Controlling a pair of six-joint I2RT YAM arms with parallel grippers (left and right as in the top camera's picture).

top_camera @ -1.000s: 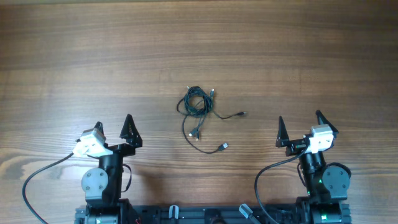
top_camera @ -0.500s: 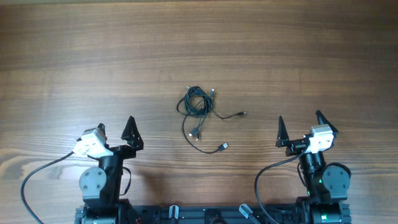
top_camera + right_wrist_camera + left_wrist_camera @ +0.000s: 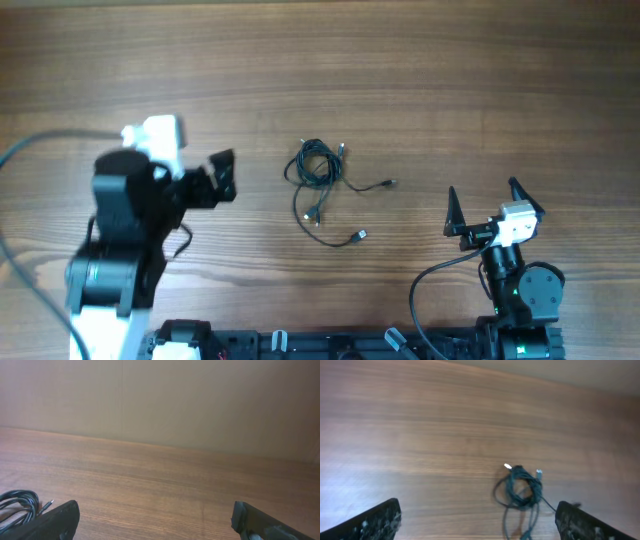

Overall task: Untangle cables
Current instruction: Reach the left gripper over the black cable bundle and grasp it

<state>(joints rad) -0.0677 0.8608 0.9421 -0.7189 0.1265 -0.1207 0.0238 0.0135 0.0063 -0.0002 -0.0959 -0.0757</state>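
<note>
Overhead, we see the left hand [image 3: 222, 178] lifted off its rest and turned toward the middle of the table [image 3: 400, 80]. Its two dark fingers [image 3: 380, 520] are spread wide with nothing between them. The right hand [image 3: 483, 205] sits low by its base, equally wide and empty.

The cables [image 3: 322, 185] lie off to the right of the left hand, near it but not touching. In the left wrist view they sit ahead of the fingers and toward the right-hand one rather than midway. From the right hand they lie well off to its left, and only the edge of the bundle shows in its own camera, low in the corner. We judge the left hand to be the nearer and better aimed.

The bundle's long axis runs across the left hand's line of reach. A tight coil [image 3: 316, 165] of several overlapping loops sits at the far end, and looser tails trail back toward the robot's side. One tail strays toward the right hand.

The cords are thin, black, matte and limp, lying flat on the wood. Small metallic plug ends [image 3: 358, 235] glint at the tips. The table is smooth brown woodgrain and gives strong contrast. We expect the cords to slide and drag their neighbours when pulled.
</note>
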